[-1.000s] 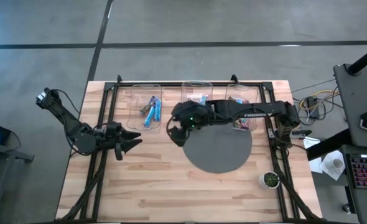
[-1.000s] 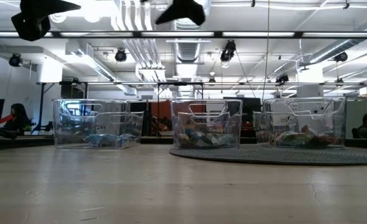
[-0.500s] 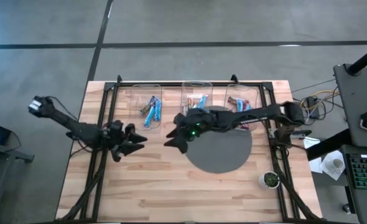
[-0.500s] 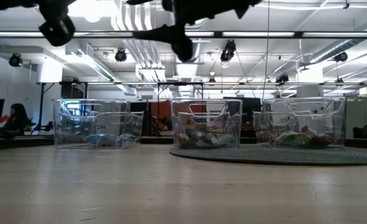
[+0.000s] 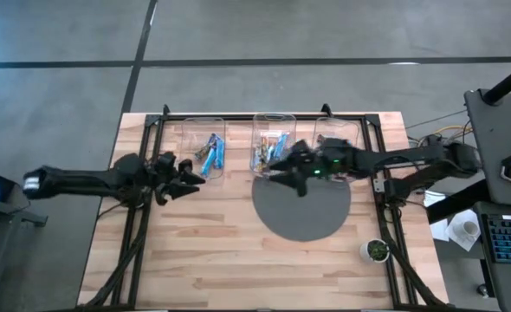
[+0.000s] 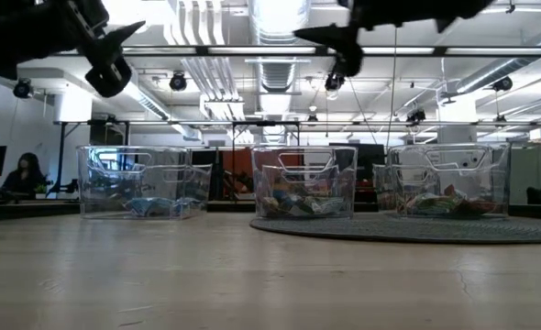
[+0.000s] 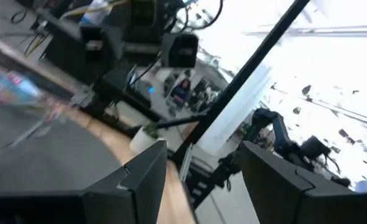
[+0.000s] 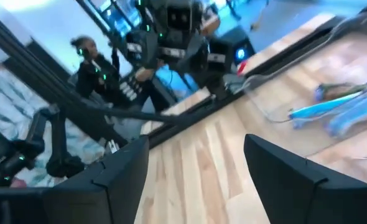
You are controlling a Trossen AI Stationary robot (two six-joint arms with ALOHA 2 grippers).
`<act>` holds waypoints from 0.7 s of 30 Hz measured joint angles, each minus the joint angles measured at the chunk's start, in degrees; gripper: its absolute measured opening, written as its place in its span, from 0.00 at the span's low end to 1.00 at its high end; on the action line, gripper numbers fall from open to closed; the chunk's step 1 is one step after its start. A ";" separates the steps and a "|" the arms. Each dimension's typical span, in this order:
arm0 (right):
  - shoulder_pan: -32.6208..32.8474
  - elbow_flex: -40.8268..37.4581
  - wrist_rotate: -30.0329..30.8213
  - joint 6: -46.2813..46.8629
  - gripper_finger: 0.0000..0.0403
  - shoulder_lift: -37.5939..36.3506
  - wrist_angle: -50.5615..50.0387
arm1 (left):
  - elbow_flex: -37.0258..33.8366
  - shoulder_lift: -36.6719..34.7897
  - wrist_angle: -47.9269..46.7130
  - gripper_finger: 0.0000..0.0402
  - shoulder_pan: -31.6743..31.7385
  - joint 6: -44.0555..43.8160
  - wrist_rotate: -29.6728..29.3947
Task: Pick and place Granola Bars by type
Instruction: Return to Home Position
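Note:
Three clear bins stand in a row at the table's far edge. The left bin [image 5: 205,143] holds blue granola bars [image 5: 210,154]. The middle bin [image 5: 274,139] holds multicoloured bars [image 5: 267,152]. The right bin [image 5: 340,139] is partly hidden by my right arm, and its bars show in the low view [image 6: 440,203]. My left gripper [image 5: 192,173] is open and empty, high above the table just near of the left bin. My right gripper [image 5: 273,166] is open and empty, high above the near side of the middle bin.
A round grey mat [image 5: 303,208] lies under the middle and right bins and reaches toward the table's middle. A small white pot [image 5: 376,250] stands at the near right. Black frame rails [image 5: 143,217] run along the table's left and right sides. Bare wood lies in front.
My left gripper has gone toward the table's far edge, up to the left bin, as its arm stretched out level. My right gripper has swung toward the table's right edge, from left of the mat to the middle bin. The bins and bars have stayed put.

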 joint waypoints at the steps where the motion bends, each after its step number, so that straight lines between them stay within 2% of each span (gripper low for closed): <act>1: -0.42 -2.10 0.49 -0.08 0.63 -2.37 0.62 | 0.00 -1.08 -2.04 0.46 2.26 -0.45 2.37; 7: -0.95 -13.37 5.33 -0.15 0.62 -14.99 1.92 | -0.07 -8.43 -11.05 0.46 10.39 0.26 9.47; 10: -0.89 -18.26 5.91 -0.37 0.61 -20.31 2.78 | -0.08 -11.93 -14.51 0.46 10.90 2.06 10.71; 15: -0.91 -26.29 6.11 -1.42 0.62 -27.26 11.21 | -0.15 -17.39 -22.02 0.46 10.90 4.41 10.66; 21: -0.89 -34.46 6.76 -0.87 0.62 -32.03 19.63 | -0.11 -22.34 -26.37 0.46 10.87 8.09 10.56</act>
